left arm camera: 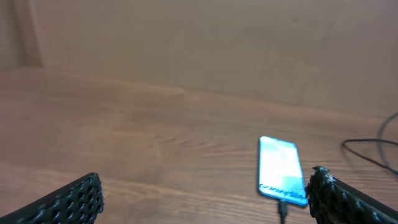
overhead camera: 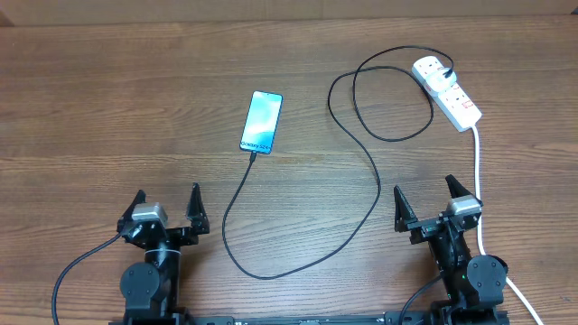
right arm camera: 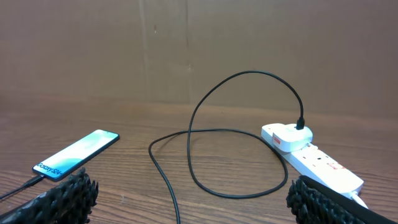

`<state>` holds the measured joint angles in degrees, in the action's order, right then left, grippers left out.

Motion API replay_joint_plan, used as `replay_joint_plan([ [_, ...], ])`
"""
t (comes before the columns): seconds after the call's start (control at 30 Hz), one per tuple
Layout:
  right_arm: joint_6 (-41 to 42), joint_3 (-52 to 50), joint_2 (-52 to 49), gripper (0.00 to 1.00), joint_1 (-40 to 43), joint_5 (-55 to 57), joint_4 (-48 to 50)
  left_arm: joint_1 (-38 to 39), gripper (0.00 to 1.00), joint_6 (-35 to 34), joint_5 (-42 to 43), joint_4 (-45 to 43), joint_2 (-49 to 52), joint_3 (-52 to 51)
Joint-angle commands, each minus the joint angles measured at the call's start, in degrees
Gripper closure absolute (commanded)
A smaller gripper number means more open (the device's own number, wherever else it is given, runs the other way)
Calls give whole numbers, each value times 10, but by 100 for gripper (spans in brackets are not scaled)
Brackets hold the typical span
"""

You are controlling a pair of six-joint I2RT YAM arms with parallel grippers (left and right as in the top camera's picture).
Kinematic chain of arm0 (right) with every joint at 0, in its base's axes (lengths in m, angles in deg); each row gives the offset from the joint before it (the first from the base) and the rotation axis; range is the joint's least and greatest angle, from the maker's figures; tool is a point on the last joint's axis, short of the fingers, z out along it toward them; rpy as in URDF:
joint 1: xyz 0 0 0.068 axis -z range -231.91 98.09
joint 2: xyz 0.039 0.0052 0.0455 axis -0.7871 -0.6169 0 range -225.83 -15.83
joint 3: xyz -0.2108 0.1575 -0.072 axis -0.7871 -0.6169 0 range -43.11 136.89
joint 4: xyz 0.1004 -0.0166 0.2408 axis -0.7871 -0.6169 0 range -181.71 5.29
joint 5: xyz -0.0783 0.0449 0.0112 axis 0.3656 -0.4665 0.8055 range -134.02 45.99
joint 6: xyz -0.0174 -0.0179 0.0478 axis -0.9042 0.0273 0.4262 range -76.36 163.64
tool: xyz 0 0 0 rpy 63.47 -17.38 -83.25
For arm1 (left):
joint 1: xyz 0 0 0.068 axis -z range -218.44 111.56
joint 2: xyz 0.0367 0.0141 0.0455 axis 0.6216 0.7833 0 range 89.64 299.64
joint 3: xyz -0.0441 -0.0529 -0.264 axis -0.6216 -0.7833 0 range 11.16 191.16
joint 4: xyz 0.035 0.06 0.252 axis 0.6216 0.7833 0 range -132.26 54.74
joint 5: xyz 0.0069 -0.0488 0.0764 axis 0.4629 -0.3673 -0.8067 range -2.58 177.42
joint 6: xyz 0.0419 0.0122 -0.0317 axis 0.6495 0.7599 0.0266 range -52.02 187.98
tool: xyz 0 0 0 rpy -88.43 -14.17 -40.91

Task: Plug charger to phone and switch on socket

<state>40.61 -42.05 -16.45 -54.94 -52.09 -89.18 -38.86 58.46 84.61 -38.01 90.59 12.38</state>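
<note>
The phone (overhead camera: 262, 121) lies flat mid-table, its blue screen lit. It also shows in the left wrist view (left arm camera: 281, 170) and the right wrist view (right arm camera: 76, 154). The charger cable (overhead camera: 370, 171) runs in loops from the phone's near end to the socket (overhead camera: 449, 92) at the far right. Its connector tip (overhead camera: 252, 155) sits in the phone's near end, and its plug sits in the socket's far end (right arm camera: 287, 135). My left gripper (overhead camera: 167, 209) and right gripper (overhead camera: 427, 200) are both open and empty near the table's front edge, well short of these things.
The socket's thick white cord (overhead camera: 479, 194) runs down the right side past my right arm toward the front edge. A brown cardboard wall (right arm camera: 199, 50) stands behind the table.
</note>
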Motion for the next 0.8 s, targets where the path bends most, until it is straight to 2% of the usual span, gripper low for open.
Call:
replay_joint_plan([
  [0.0,-3,-6,5,0,2,5,3,-3,0,10,-29,-4,-8,-9],
  [0.07,-3,-6,5,0,2,5,3,-3,0,66,-8,-1,-8,-9],
  [0.17,-3,-6,5,0,2,5,3,-3,0,97,-3,0,-8,-9],
  [0.77,-3,-6,5,0,2,5,3,-3,0,108,3,0,-7,-9],
])
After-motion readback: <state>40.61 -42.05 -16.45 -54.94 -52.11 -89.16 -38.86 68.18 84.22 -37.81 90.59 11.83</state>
